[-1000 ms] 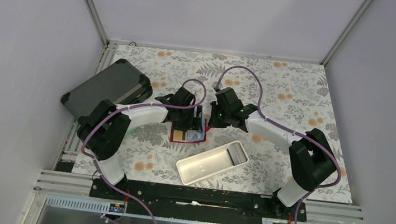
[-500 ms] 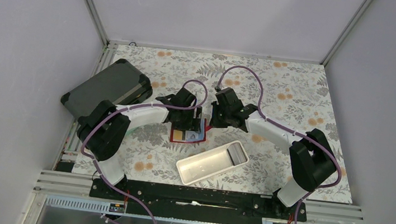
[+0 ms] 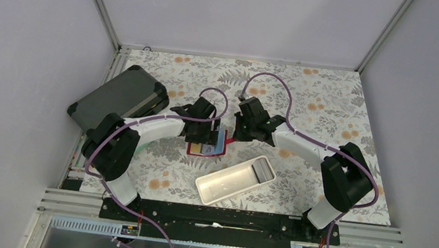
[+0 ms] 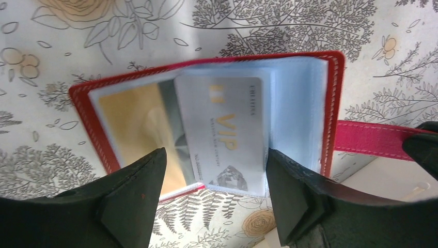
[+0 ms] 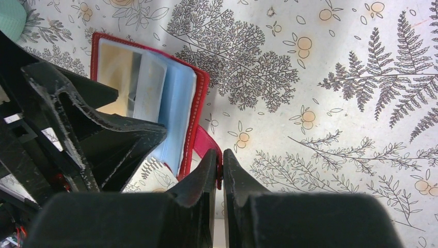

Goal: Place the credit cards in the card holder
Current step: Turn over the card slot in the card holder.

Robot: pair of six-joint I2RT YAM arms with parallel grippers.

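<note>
The red card holder (image 4: 82, 113) lies open on the flowered table, its clear sleeves facing up. A yellow-brown credit card (image 4: 129, 119) sits in the left sleeve. A light blue credit card (image 4: 222, 129) marked VIP lies over the middle sleeves, its near edge past the holder's rim. My left gripper (image 4: 216, 165) is open, one finger on each side of that card's near edge, with a gap at the left finger. My right gripper (image 5: 221, 157) is shut on the holder's red strap (image 5: 206, 144). From above, both grippers (image 3: 209, 136) (image 3: 235, 135) meet over the holder (image 3: 191, 151).
A long white tray (image 3: 235, 179) lies just in front of the card holder, close to the left fingers. A big dark grey case (image 3: 121, 97) stands at the left edge beside the left arm. Enclosure walls ring the table.
My left gripper has shifted slightly to the left over the card holder, still open. The right gripper stays shut on the strap in the same place.
</note>
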